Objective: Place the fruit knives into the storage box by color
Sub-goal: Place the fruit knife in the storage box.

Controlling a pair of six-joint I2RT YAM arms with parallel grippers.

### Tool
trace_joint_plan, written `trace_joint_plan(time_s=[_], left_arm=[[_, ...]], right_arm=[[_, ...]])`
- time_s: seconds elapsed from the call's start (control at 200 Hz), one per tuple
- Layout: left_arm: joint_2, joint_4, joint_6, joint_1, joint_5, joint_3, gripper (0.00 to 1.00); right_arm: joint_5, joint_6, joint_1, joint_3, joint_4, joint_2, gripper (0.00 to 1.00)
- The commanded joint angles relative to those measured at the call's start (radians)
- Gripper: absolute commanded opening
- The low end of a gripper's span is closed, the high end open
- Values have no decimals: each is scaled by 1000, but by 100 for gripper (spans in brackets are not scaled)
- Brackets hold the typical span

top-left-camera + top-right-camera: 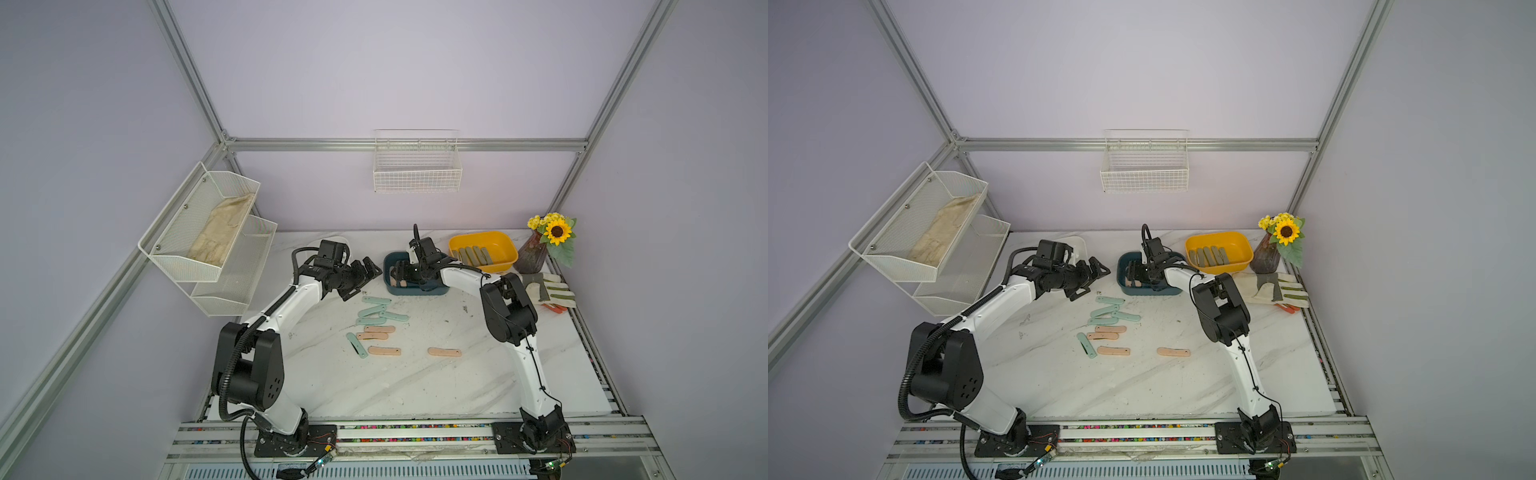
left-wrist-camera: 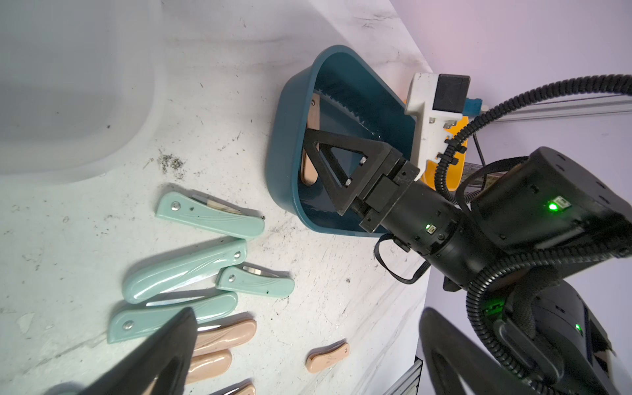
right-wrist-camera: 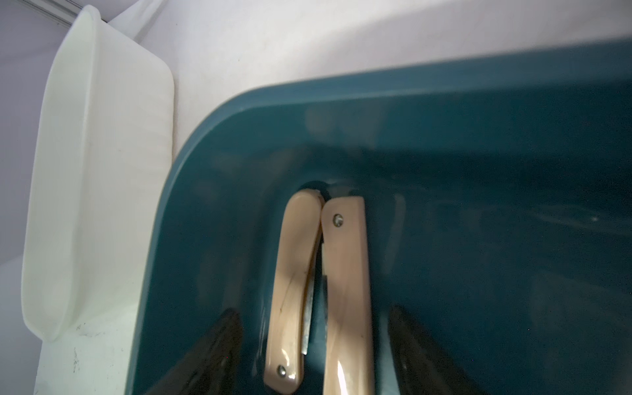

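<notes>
Several mint green fruit knives (image 1: pixel 376 309) (image 1: pixel 1108 311) (image 2: pixel 191 266) and peach pink ones (image 1: pixel 384 351) (image 1: pixel 1173 352) lie loose mid-table. My left gripper (image 1: pixel 365 282) (image 1: pixel 1094 282) (image 2: pixel 307 314) hangs open above their far end, holding nothing. My right gripper (image 1: pixel 399 274) (image 1: pixel 1133 274) (image 3: pixel 314 313) reaches down into the dark blue storage box (image 1: pixel 415 292) (image 1: pixel 1150 292) (image 3: pixel 478 119). Its fingers stand open on either side of two peach knives (image 3: pixel 294 273) on the box floor, with a gap on each side. Olive knives (image 1: pixel 471 255) (image 1: pixel 1208 255) lie in the yellow box (image 1: pixel 484 237) (image 1: pixel 1219 237).
A white box (image 1: pixel 1077 245) (image 3: pixel 95 171) sits behind the left arm, left of the blue one. A striped work glove (image 1: pixel 548 291) and a flower vase (image 1: pixel 534 253) stand at the right edge. A mesh shelf (image 1: pixel 208 228) and a wire basket (image 1: pixel 417 166) hang on the walls.
</notes>
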Motion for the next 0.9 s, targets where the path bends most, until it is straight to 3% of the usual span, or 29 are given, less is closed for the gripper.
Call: trace_joint_plan(time_s=[0.0, 0.275, 0.665, 0.895], left_arm=[[-17, 12, 16, 6, 12, 78, 100], [-73, 12, 11, 0, 14, 21, 100], [-159, 21, 2, -77, -16, -87, 100], [-159, 57, -18, -118, -16, -128, 100]], right_arm=[[10, -6, -5, -8, -53, -75, 71], [21, -12, -5, -104, -74, -260, 71], [117, -51, 14, -470, -140, -607, 70], [152, 6, 117, -711, -165, -772, 70]])
